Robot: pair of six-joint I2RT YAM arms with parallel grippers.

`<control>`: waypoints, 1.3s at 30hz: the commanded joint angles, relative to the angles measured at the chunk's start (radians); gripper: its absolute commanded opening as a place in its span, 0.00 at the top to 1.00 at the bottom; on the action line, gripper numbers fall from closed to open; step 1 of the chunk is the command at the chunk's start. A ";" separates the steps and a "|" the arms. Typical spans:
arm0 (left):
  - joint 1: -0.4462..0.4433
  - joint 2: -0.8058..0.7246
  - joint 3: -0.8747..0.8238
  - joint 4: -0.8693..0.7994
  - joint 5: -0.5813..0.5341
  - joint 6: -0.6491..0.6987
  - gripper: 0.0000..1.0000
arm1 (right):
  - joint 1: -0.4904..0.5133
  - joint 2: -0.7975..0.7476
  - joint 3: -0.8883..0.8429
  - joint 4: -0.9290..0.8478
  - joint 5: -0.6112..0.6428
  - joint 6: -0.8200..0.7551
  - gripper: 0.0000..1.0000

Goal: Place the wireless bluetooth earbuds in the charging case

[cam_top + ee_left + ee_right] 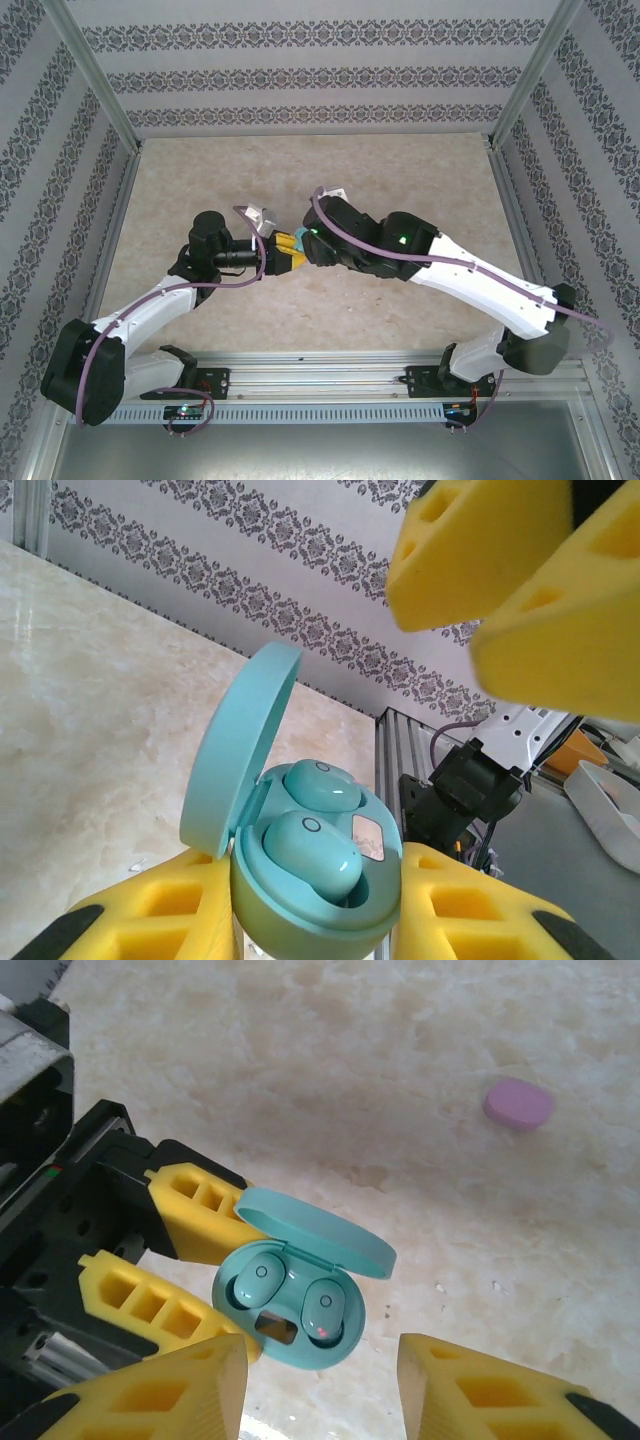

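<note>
My left gripper (315,885) is shut on a turquoise charging case (300,920), held off the table with its lid (235,750) swung open. Two turquoise earbuds (310,855) (322,783) sit in the case's two wells. In the right wrist view the same case (290,1338) shows both earbuds (257,1280) (325,1310), one with a small red light, gripped between the left yellow fingers (195,1210). My right gripper (322,1385) hangs open just in front of the case and touches nothing. From above, the two grippers meet at the case (292,242).
A pink oval piece (518,1103) lies alone on the marble tabletop (420,1050), away from the grippers. Patterned walls enclose the table, with an aluminium rail (330,380) along the near edge. A white tray (610,815) sits beyond the rail.
</note>
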 commanded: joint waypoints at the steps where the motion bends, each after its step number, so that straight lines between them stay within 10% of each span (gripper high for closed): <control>1: -0.019 -0.029 0.037 0.029 0.017 0.009 0.93 | -0.038 -0.099 -0.072 0.073 -0.048 0.045 0.56; 14: -0.042 -0.069 0.027 0.040 0.014 0.001 0.93 | -0.269 -0.161 -0.229 0.295 -0.367 0.132 0.53; 39: -0.042 -0.054 0.032 0.137 -0.061 -0.110 0.92 | -0.283 -0.238 -0.576 0.706 -0.605 0.443 0.40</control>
